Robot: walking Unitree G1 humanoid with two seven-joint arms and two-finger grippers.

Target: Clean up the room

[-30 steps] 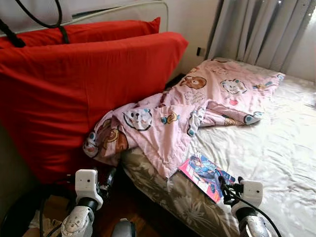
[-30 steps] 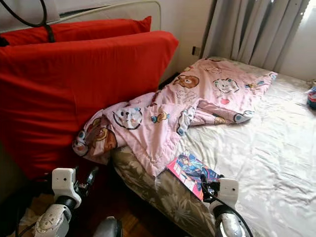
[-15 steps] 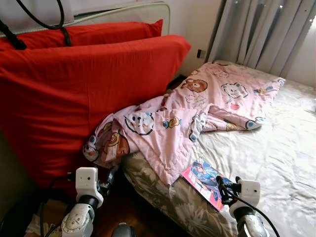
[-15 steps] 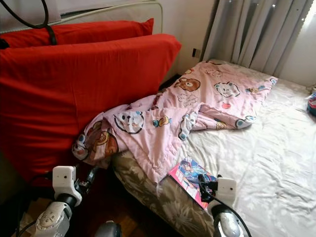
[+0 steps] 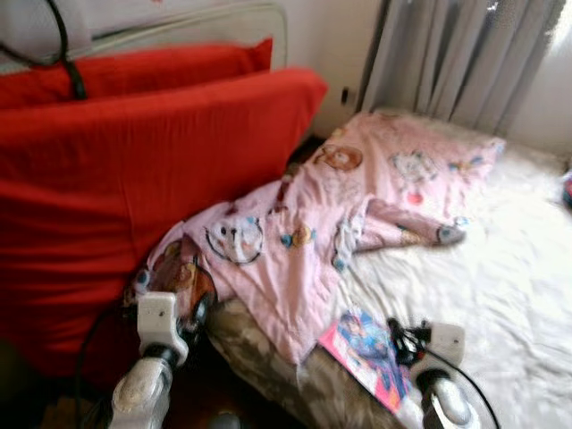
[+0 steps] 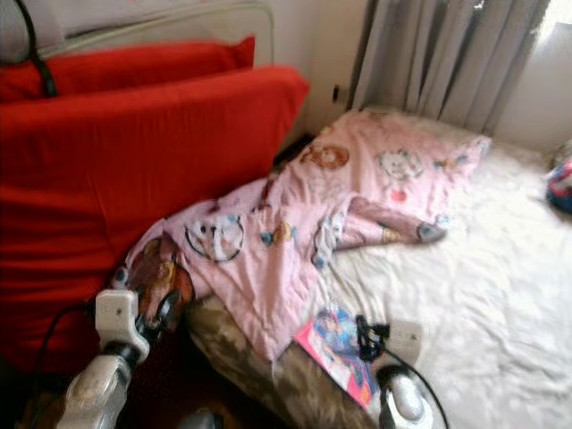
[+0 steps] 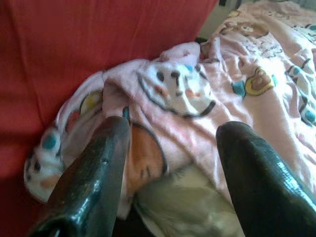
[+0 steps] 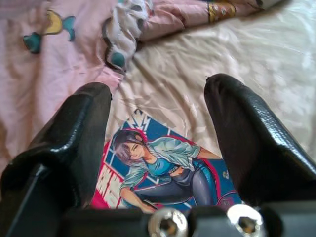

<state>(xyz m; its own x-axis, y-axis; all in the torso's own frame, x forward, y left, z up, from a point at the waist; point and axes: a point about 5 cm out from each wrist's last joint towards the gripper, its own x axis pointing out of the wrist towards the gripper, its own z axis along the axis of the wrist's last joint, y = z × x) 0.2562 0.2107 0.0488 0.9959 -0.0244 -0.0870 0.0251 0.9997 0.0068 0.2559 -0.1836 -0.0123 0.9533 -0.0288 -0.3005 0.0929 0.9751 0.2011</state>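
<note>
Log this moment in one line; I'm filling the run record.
left gripper: open, at pink cartoon blanket | right gripper: open, over comic book | bed: untidied

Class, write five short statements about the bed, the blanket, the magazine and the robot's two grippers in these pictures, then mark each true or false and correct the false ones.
1. The pink cartoon blanket lies crumpled across the bed. True.
2. The magazine lies under the red cushion. False: it lies on the bed near its edge, apart from the red cushion.
3. The right gripper has its jaws open over the magazine. True.
4. The left gripper is shut on the blanket. False: its jaws are open, pointing at the blanket's hanging corner.
5. The curtains are red. False: they are grey.
</note>
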